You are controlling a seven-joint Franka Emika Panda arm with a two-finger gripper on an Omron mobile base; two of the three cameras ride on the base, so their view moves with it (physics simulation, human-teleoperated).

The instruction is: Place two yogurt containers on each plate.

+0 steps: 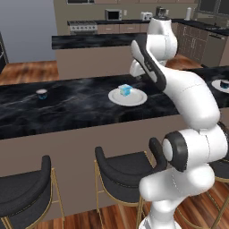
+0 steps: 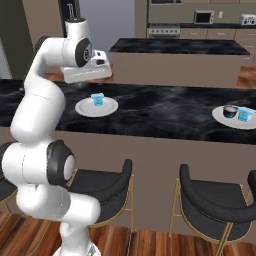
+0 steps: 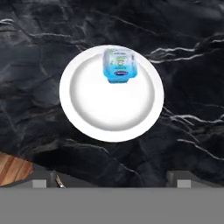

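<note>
A long black marble tabletop [image 1: 80, 105] with pale veins runs across a kitchen with wooden flooring, and dark bar stools [image 1: 123, 174] with thin brass legs stand along its near side; a second dark-topped island and a back wall with a stove and microwave lie beyond. On the tabletop sits a white plate [image 1: 127, 97] carrying a single light blue yogurt cup [image 1: 125, 89], which rests toward the plate's far edge as the base cameras see it. The hand view looks straight down on the same plate [image 3: 111, 113], with the blue cup [image 3: 118, 65] close to its rim and the rest of the dish bare. Well apart, a second plate [image 2: 234, 120] holds two cups side by side: a dark one [image 2: 229, 111] and a light blue one [image 2: 245, 114]. Another dark cup [image 1: 42, 93] stands alone on the tabletop, far to the left of the first plate. The gripper [image 3: 111, 183] hangs above the first plate with its jaws spread wide and nothing between them, its two dark fingertips [image 3: 39, 183] standing far apart at the bottom of the hand view.
</note>
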